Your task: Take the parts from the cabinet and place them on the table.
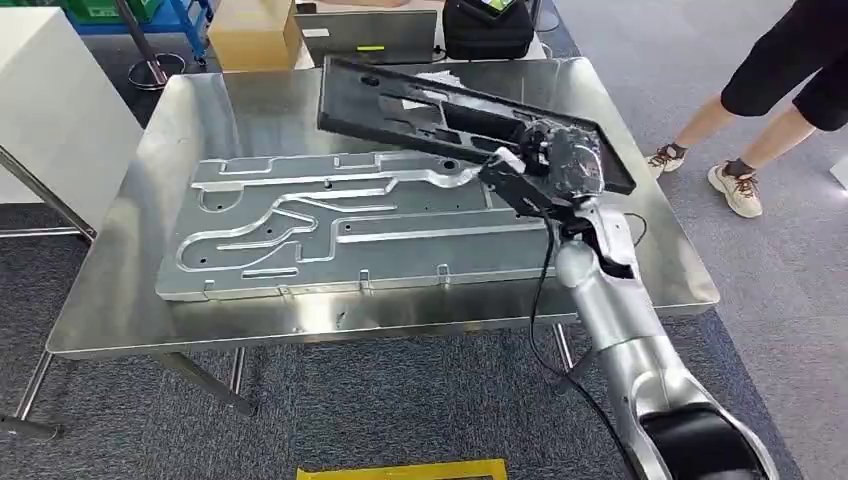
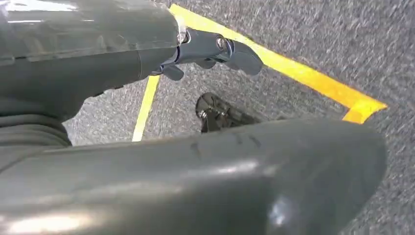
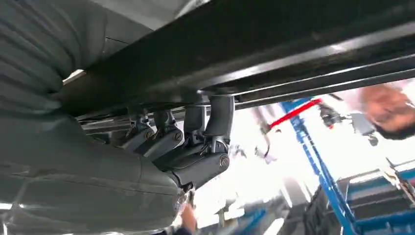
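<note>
We see our right hand (image 1: 548, 165) clamped on the near right edge of a long black moulded plastic tray panel (image 1: 440, 110), which tilts above the shiny steel table (image 1: 150, 200), its far left corner towards ten o'clock. In the right wrist view the dark fingers (image 3: 215, 122) curl up against the panel's underside. A flat silver metal plate with routed grooves (image 1: 330, 230) lies on the table at nine o'clock of the hand, just beside the panel. Our left hand (image 2: 215, 51) hangs over grey carpet with yellow tape lines (image 2: 303, 73), fingers loosely curled in on nothing. A person's legs (image 1: 740, 130) stand at two o'clock.
</note>
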Controlling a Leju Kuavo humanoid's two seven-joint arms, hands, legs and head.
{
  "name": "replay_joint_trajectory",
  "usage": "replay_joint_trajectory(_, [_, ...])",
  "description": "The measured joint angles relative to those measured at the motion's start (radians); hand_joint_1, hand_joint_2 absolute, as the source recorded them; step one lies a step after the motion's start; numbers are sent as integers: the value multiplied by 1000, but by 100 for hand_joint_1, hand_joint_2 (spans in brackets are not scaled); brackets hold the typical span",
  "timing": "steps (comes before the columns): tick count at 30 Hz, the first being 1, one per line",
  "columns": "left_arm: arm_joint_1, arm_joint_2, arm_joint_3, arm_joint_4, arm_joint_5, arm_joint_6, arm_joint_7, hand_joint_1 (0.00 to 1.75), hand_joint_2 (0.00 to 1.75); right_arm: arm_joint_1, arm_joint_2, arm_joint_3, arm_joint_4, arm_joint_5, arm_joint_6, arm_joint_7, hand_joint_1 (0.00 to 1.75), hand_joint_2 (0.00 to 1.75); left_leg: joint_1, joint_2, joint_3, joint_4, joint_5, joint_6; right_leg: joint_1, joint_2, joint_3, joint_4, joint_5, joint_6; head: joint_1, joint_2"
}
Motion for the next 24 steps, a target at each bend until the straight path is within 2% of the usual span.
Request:
replay_joint_trajectory(5, [-3, 5, -25, 0, -6, -10, 5, 0, 0, -86, 36, 24, 222, 146, -20, 20, 175, 175, 0, -2, 0, 0, 1, -1, 0, -1, 1, 0, 0, 0, 0, 0])
replay_joint_trajectory(9, [-5, 7, -37, 0, -10, -10, 5, 0, 0, -116, 48, 87, 364, 72, -33, 49, 175, 175, 0, -2, 0, 0, 1, -1, 0, -2, 0, 0, 0, 0, 0, 0])
replay_joint_trajectory(13, [-7, 8, -40, 0, -9, -8, 10, 0, 0, -128, 69, 129, 470, 82, -33, 36, 175, 175, 0, -2, 0, 0, 0, -2, 0, -1, 0, 0, 0, 0, 0, 0])
replay_joint_trajectory(14, [-7, 8, -40, 0, -9, -7, 11, 0, 175, -129, 74, 136, 487, 83, -33, 27, 0, 0, 0, -2, 0, 0, 0, -2, 0, -1, 0, 0, 0, 0, 0, 0])
replay_joint_trajectory(18, [-7, 8, -42, 0, -13, 2, 1, 0, 175, -129, 95, 150, 537, 96, -32, 9, 0, 0, 0, -2, 0, 0, 0, -2, 0, -1, 0, 0, 0, 0, 0, 0])
replay_joint_trajectory(19, [-7, 8, -43, 0, -15, 8, -4, 0, 0, -129, 100, 151, 546, 101, -32, 8, 0, 0, 0, -2, 0, 0, 0, -2, 0, -1, 0, 0, 0, 0, 0, 0])
replay_joint_trajectory(24, [-7, 11, -45, 0, 3, 22, -29, 0, 0, -130, 116, 155, 577, 121, -31, 7, 0, 0, 0, -1, 1, 0, 0, -2, 0, -1, 0, 0, 0, 0, 0, 0])
